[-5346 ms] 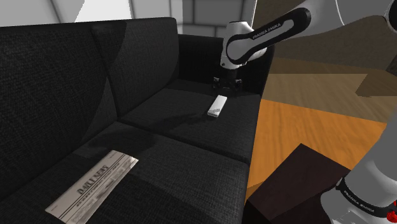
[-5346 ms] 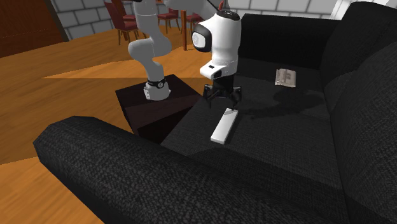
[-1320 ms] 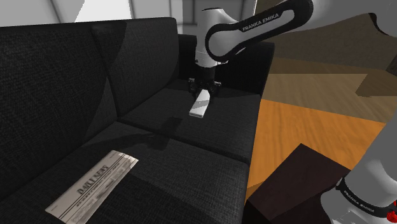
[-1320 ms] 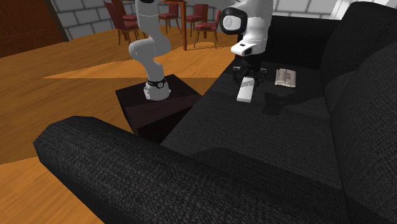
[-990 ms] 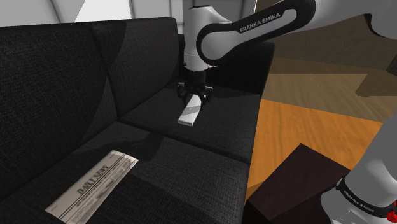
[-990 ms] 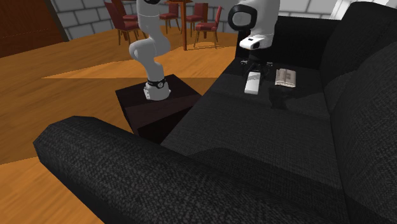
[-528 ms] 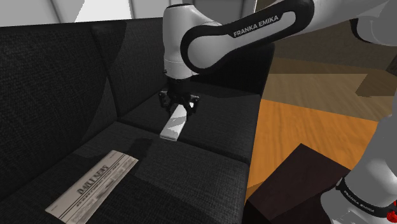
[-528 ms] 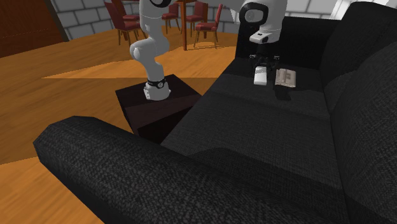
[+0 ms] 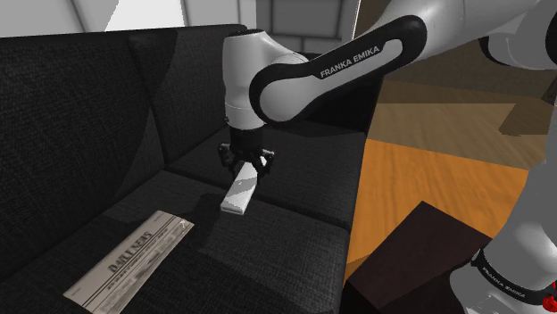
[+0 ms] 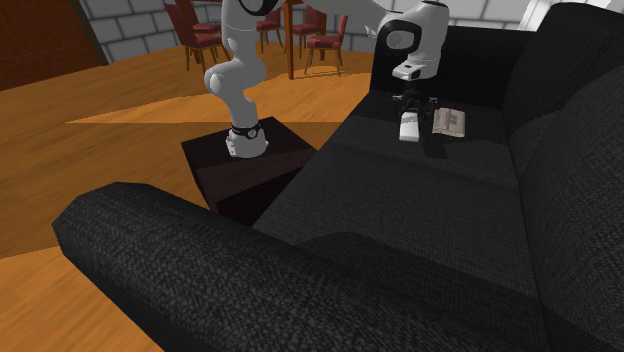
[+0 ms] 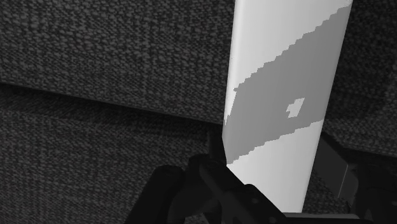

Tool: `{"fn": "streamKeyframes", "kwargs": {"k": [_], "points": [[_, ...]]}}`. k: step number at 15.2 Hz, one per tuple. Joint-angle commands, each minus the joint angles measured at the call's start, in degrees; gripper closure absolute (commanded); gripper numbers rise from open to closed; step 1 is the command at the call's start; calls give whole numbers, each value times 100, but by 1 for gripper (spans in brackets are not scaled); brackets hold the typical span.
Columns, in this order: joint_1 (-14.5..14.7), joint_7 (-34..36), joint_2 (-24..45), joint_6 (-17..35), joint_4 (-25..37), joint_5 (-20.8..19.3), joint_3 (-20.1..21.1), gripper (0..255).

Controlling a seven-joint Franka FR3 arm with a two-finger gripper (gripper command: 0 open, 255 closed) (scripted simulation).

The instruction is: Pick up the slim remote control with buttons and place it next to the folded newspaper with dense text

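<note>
Shoulder view took in a black, coarse-woven fabric sofa (image 9: 85, 116) with a tall back and two seat cushions meeting at a seam. To that view's right lay an orange-brown wooden plank floor (image 9: 419, 169), with the dark brown box stand (image 9: 419, 259) at the lower right. The second exterior view looked along the sofa over a thick armrest (image 10: 250, 280). Beyond the floor it showed dark red dining chairs (image 10: 200, 25) before a grey stone-block wall (image 10: 130, 10).

A folded white newspaper with a bold masthead and dense grey text (image 9: 129, 261) lay flat on the nearer seat cushion, close under the backrest.

The all-black two-finger gripper (image 9: 245, 168) pointed down over the seats, and its fingers (image 11: 338, 178) were clamped on one end of the slim, plain white slab of a remote control (image 9: 237, 194). No buttons were drawn on it. In the wrist view the remote (image 11: 280, 108) ran away from the gripper between the two fingers, a grey band of shadow across its face. It hung tilted, its free end lower and close over the seam between the cushions; whether that end touched the fabric could not be told. Bare cushion separated it from the newspaper in the shoulder view. In the second exterior view the remote (image 10: 408, 127) appeared just left of the newspaper (image 10: 450, 122).
</note>
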Motion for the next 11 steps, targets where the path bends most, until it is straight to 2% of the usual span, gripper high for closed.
{"fn": "streamKeyframes", "kwargs": {"k": [1,8,11], "points": [[7,24,48,135,-86,-28,-10,255],[36,101,267,565,-313,-142,-59,255],[36,101,267,565,-313,-142,-59,255]]}}
